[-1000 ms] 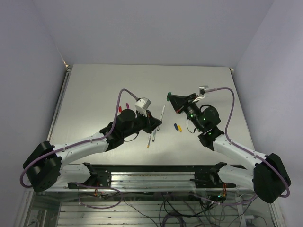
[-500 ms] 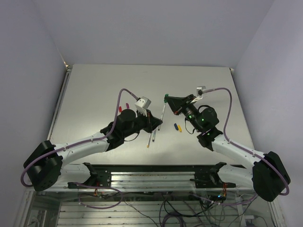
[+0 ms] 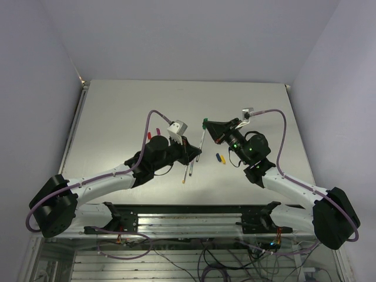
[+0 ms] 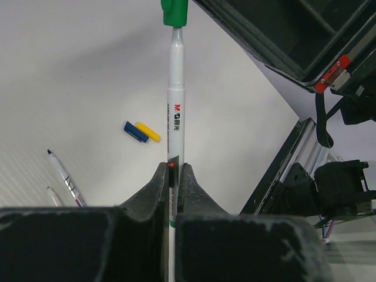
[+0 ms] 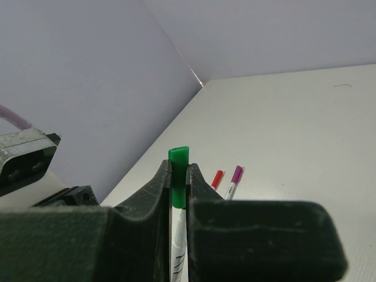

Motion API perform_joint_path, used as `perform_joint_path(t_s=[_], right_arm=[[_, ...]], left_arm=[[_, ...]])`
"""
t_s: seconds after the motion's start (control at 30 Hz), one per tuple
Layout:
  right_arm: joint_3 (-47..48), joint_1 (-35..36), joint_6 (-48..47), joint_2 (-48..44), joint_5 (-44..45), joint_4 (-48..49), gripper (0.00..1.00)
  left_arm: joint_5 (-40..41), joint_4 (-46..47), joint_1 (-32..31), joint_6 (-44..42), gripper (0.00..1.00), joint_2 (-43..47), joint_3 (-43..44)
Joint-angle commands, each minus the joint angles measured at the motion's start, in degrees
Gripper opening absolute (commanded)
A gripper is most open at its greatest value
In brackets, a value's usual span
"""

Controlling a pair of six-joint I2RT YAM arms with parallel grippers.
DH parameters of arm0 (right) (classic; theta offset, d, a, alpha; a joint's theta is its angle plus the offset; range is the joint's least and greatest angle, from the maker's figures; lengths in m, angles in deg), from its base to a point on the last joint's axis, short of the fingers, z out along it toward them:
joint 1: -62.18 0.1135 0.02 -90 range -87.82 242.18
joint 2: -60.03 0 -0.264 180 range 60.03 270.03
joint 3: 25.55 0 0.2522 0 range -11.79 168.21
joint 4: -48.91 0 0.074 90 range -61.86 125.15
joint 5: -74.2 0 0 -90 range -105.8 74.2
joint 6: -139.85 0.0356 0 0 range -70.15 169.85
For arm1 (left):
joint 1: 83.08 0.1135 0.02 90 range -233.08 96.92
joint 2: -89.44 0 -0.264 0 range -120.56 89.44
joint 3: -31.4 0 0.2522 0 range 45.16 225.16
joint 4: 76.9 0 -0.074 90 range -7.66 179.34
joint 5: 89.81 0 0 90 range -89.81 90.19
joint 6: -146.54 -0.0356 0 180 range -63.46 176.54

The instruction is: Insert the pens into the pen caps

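Observation:
My left gripper (image 3: pixel 198 154) (image 4: pixel 175 168) is shut on the lower barrel of a grey-silver pen (image 4: pixel 176 88) and holds it off the table. The pen's far tip sits in the mouth of the green cap (image 4: pixel 175 12) (image 5: pixel 179 158). My right gripper (image 3: pixel 206 123) (image 5: pixel 179 168) is shut on that cap, and the pen's barrel (image 5: pixel 179 241) shows between its fingers below the cap. The blue cap (image 4: pixel 135 131) (image 3: pixel 219 157) and yellow cap (image 4: pixel 149 131) (image 3: pixel 223 160) lie side by side on the table. Two uncapped pens (image 4: pixel 64 179) (image 3: pixel 190 167) lie near the left gripper.
A red cap (image 5: pixel 217 178) and a magenta-capped pen (image 5: pixel 234 178) lie side by side at the table's left, also seen in the top view (image 3: pixel 154 133). The metal frame rail (image 4: pixel 282 170) runs along the table's near edge. Walls close the table's far and side edges.
My right gripper has moved left with the green cap, bringing it onto the tip of the pen in my left gripper. The left arm has barely moved.

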Motion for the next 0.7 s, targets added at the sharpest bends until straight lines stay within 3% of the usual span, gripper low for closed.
perform_joint_path(t_s=[0.0, 0.67], right_arm=[[-0.6, 0.5, -1.0, -0.2, -0.2, 0.7, 0.00], [-0.5, 0.6, -2.4, -0.6, 0.7, 0.4, 0.00]], left_arm=[[0.7, 2.6, -0.4, 0.0, 0.07, 1.0, 0.1], [0.8, 2.5, -0.4, 0.8, 0.07, 2.1, -2.0]])
